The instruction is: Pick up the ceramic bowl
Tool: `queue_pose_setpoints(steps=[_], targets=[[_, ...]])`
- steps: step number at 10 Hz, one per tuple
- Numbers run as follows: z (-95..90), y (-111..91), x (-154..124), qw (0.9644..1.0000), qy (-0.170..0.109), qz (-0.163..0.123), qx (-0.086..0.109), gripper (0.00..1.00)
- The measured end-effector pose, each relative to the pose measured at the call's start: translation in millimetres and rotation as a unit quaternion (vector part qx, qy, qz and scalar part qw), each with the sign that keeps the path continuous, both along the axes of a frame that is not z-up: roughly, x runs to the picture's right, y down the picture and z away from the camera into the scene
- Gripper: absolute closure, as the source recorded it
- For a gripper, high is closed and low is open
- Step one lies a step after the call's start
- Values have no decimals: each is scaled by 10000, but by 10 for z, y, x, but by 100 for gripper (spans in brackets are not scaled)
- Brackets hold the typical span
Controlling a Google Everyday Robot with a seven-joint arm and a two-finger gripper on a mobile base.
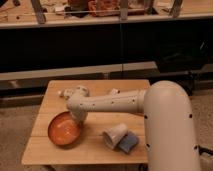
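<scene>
Ceramic bowl (64,129) sits at the front-left of the wooden table (95,150), orange-red, glossy, darker rim. It looks tipped a little, far-right rim higher, though I can't say whether it's off the wood.

End effector (76,118) is at the bowl's far-right rim, hanging below the white wrist housing. Fingers are pressed together; from where I stand they appear to pinch the bowl rim, but the wrist hides the contact point itself.

Arm (112,102) runs horizontally across the table from the wrist over to the right, white with small dark dots along it. A small pale object lies on the table behind the wrist, toward the table's back-left.

Right of the bowl, near the front edge: a small translucent white cup (115,135) lying on its side, mouth toward front-left. Touching it on the right is a blue sponge-like block (128,143).

Far right: the robot's big white rounded body (170,130) fills the foreground and covers the table's right end.

Behind the table: dark shelving with a cluttered top shelf (100,10).
</scene>
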State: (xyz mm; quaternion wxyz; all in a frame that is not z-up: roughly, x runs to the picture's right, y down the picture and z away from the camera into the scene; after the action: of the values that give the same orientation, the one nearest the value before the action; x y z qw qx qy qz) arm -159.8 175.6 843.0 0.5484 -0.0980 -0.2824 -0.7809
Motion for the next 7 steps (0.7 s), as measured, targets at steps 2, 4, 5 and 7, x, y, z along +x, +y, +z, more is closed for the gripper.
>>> queue_pose_setpoints(steps=[2, 4, 5, 7], targets=[[-62, -67, 19, 10000, 9, -70, 35, 98], [-105, -156, 50, 9999, 20, -103, 85, 98], [-178, -279, 124, 9998, 78, -130, 143, 98], [-233, -343, 148, 9997, 108, -164, 167, 98]])
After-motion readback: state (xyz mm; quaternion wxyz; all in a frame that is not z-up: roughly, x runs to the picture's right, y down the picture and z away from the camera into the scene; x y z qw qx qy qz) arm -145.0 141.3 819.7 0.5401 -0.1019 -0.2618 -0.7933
